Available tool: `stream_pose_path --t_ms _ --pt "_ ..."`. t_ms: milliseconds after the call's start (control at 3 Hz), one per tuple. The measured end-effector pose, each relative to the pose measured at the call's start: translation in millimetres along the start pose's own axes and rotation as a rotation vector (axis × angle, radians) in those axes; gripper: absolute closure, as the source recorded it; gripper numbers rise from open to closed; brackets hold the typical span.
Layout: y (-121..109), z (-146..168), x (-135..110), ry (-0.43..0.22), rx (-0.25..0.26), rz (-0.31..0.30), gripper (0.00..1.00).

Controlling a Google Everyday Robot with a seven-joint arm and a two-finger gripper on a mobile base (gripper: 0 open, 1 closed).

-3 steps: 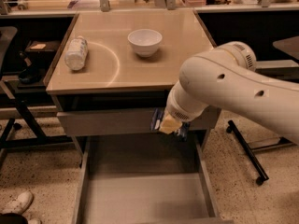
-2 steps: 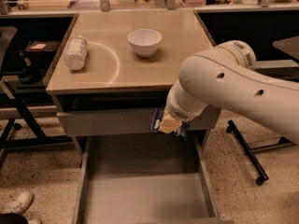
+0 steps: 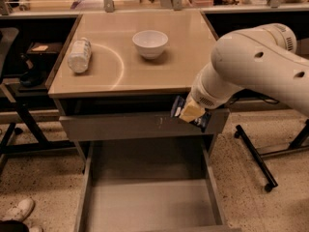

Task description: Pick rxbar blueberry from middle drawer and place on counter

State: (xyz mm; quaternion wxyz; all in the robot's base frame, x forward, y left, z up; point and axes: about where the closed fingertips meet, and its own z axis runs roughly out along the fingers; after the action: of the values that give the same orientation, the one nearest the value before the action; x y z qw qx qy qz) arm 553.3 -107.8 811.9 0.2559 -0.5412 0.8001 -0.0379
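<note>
field notes, remote station. bench: front edge ran straight across, just above the end effector. the right edge was close to the arm's big white link. a white bowl stood upright toward the back, centre. a clear bottle lay on its side near the left edge, well apart from the bowl. open room: the bare tan surface in front of and to the right of the bowl, out to the front right corner.

the end effector was clenched on the rxbar blueberry. the dark wrapper stuck out on both sides of the yellowish pad and was tilted. it hung in front of the grey drawer front, at its right end, just under the bench's lip and not on the bench.

middle drawer stood pulled out below, plain floor showing, low side walls left and right. the bar was above its rear right corner and well clear of the floor.

against the frame from a second ago: the end effector had risen and shifted right, nearer the bench edge. bowl, bottle and drawer had not moved.
</note>
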Motion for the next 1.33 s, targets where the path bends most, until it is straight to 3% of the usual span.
stream_pose_path --t_ms 667,1333 --pt "-84 -50 -6 0.028 0.092 0.017 1.0" --pt "-151 -39 -16 0.04 0.087 0.007 1.0"
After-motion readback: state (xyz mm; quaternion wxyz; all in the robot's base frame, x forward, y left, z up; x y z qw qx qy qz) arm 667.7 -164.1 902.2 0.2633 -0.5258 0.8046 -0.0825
